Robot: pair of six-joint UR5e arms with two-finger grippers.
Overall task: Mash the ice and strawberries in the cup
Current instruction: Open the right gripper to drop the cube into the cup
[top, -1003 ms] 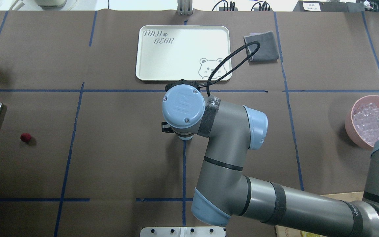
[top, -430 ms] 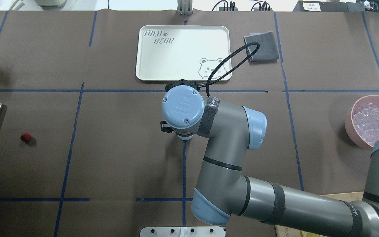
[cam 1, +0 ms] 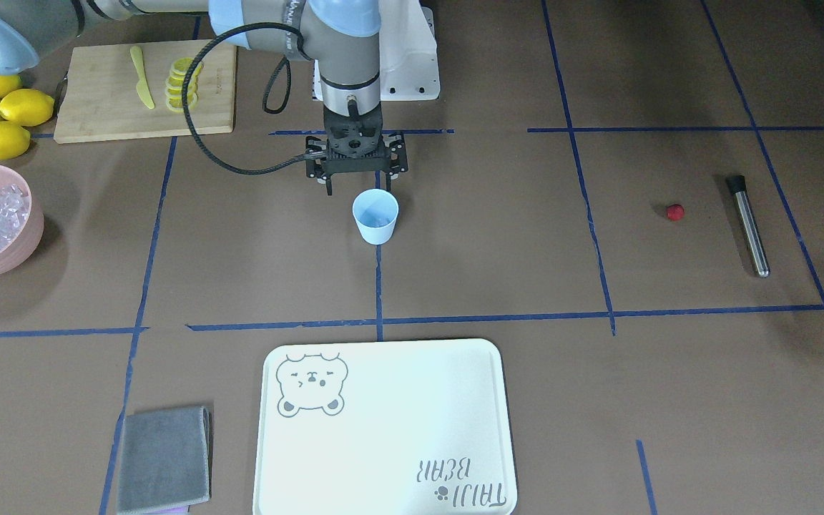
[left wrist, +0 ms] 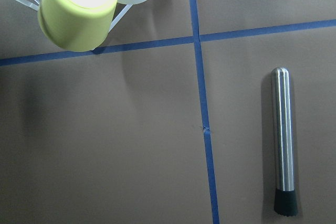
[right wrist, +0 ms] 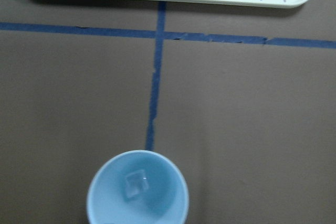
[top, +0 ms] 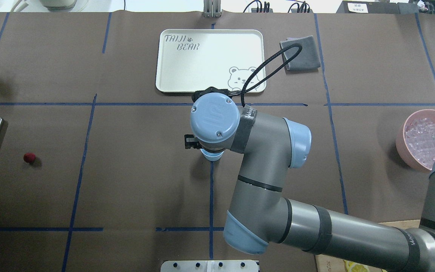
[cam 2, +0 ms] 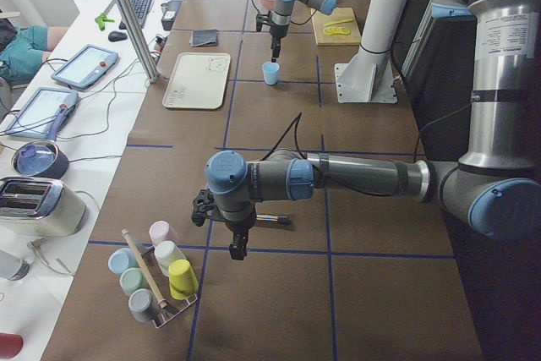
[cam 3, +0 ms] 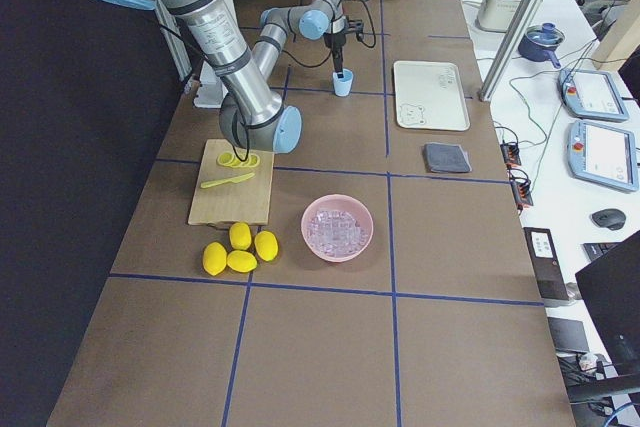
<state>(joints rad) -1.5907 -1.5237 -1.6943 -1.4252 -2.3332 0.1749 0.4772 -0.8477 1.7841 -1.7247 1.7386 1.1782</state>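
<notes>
Right tool point(cam 1: 357, 183) hangs spread and empty over the cup point(cam 1: 375, 217), likely placed for dropping; one ice point(right wrist: 136, 184) cube lies inside, strawberry point(cam 1: 674, 212) well apart; left tool point(cam 2: 234, 248) empty, whether open or closed I cannot tell

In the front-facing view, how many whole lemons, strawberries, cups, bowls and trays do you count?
whole lemons: 4
strawberry: 1
cup: 1
pink bowl: 1
tray: 1
Total: 8
</notes>
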